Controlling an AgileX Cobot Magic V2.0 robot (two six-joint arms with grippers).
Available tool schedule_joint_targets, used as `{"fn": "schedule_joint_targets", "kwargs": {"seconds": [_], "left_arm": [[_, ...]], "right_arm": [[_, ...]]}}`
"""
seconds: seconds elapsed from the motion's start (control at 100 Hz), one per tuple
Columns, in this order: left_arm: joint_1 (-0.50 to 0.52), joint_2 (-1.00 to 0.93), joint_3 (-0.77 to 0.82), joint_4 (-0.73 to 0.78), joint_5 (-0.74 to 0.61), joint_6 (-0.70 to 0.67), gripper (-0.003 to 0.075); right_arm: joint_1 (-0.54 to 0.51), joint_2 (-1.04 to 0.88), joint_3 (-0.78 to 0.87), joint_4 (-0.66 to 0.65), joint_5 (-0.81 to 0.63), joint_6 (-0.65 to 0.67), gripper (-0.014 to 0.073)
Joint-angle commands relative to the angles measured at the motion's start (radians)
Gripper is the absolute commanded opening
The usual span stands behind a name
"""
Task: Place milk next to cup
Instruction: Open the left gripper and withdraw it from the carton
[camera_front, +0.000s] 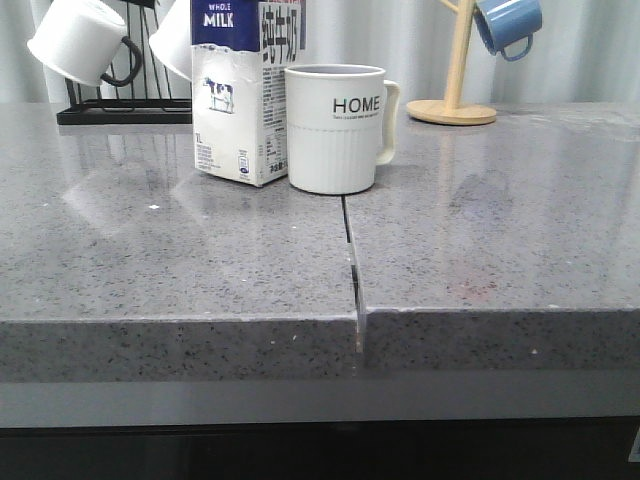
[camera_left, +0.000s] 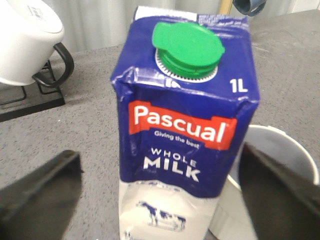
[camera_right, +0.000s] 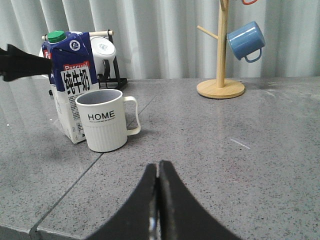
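Note:
The milk (camera_front: 232, 100) is a tall white carton with a dark blue top and a green cap. It stands upright on the grey countertop, right beside the left of the cup (camera_front: 335, 130), a white ribbed "HOME" mug with a cream handle. In the left wrist view the milk (camera_left: 185, 115) fills the middle and the cup (camera_left: 272, 150) is at its side. My left gripper (camera_left: 160, 167) is open, one finger on each side of the carton with a gap on both sides. My right gripper (camera_right: 159, 166) is shut and empty, high over the counter, well short of the cup (camera_right: 104, 120).
A black rack (camera_front: 120, 110) with white black-handled mugs (camera_front: 80, 42) stands at the back left. A wooden mug tree (camera_front: 455, 100) with a blue mug (camera_front: 508, 25) stands at the back right. A seam (camera_front: 350, 255) runs through the countertop to its front edge.

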Motion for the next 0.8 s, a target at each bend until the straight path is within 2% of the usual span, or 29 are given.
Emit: {"fn": "schedule_joint_targets", "kwargs": {"seconds": [0.0, 0.06, 0.07, 0.08, 0.09, 0.11, 0.14, 0.31, 0.49, 0.79], "left_arm": [[-0.009, -0.090, -0.016, -0.007, -0.011, -0.002, 0.0399], [-0.007, -0.141, 0.011, 0.000, 0.005, -0.002, 0.0192], [-0.007, -0.146, 0.011, 0.000, 0.005, -0.002, 0.0192], [-0.004, -0.151, 0.022, 0.000, 0.007, -0.002, 0.0130], [-0.004, -0.157, 0.022, 0.000, 0.007, -0.002, 0.0130], [-0.002, -0.180, 0.037, 0.000, 0.007, -0.002, 0.0052], [0.003, -0.209, 0.053, 0.000, 0.010, -0.002, -0.0017], [0.076, -0.351, 0.153, 0.022, 0.046, -0.002, -0.0021], [0.224, -0.517, 0.244, 0.035, 0.174, -0.002, -0.0021], [0.410, -0.811, 0.396, 0.057, 0.273, -0.002, -0.0021]], "right_arm": [[-0.003, -0.001, -0.023, -0.007, -0.077, -0.005, -0.0069], [-0.003, -0.001, -0.023, -0.007, -0.077, -0.005, -0.0069], [-0.003, -0.001, -0.023, -0.007, -0.077, -0.005, -0.0069], [-0.003, -0.001, -0.023, -0.007, -0.077, -0.005, -0.0069], [-0.003, -0.001, -0.023, -0.007, -0.077, -0.005, -0.0069], [-0.003, -0.001, -0.023, -0.007, -0.077, -0.005, -0.0069], [-0.003, -0.001, -0.023, -0.007, -0.077, -0.005, -0.0069], [-0.003, -0.001, -0.023, -0.007, -0.077, -0.005, -0.0069], [-0.003, -0.001, -0.023, -0.007, -0.077, -0.005, -0.0069], [-0.003, -0.001, -0.023, -0.007, -0.077, -0.005, -0.0069]]}}
